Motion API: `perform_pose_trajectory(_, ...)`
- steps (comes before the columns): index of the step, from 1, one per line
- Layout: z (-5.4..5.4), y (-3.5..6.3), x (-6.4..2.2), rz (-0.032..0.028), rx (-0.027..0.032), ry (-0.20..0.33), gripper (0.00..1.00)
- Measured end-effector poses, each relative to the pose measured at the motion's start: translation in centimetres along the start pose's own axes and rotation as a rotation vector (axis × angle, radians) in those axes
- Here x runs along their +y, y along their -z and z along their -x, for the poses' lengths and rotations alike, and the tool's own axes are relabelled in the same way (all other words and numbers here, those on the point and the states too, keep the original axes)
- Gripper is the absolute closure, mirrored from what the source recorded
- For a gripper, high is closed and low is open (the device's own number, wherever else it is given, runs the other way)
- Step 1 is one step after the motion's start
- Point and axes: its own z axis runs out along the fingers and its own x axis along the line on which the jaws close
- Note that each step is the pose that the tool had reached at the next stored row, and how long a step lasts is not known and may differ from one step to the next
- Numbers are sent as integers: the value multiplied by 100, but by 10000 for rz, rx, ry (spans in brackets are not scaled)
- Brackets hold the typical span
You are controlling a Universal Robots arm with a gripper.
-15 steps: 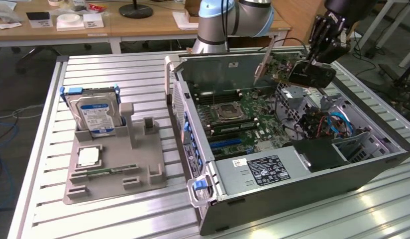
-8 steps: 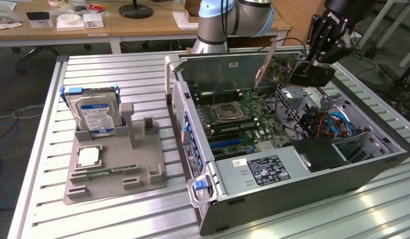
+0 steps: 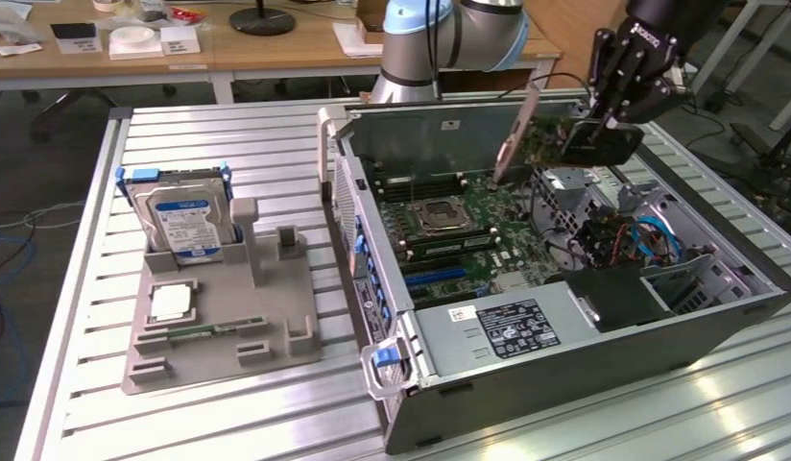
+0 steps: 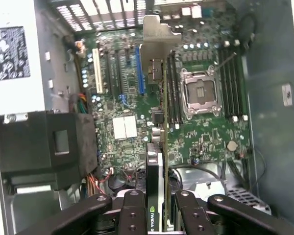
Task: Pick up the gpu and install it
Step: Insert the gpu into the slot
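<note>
In the exterior view, the robot's fingers [image 3: 616, 108] are clamped on the gpu card [image 3: 543, 144]. They hold it up in the air over the far end of the open computer box [image 3: 563, 375], which lies on the desk [image 3: 216, 423]. In the wrist view, the gpu card [image 4: 158, 147] hangs on its thin edge between the fingers [image 4: 132, 213], above the big green board [image 4: 122, 93] inside the box.

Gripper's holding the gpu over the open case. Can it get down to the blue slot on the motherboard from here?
Probably yes. The gripper holds the gpu edge-down above the motherboard, the blue slot looks bare, and the cables sit off to one side.
</note>
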Motion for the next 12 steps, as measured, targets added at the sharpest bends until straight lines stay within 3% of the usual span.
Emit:
perform_pose_trajectory(3, -1, 1, 0, 3, 33, 382, 73)
perform_pose_trajectory(12, 0, -1, 0, 3, 35, 444, 73)
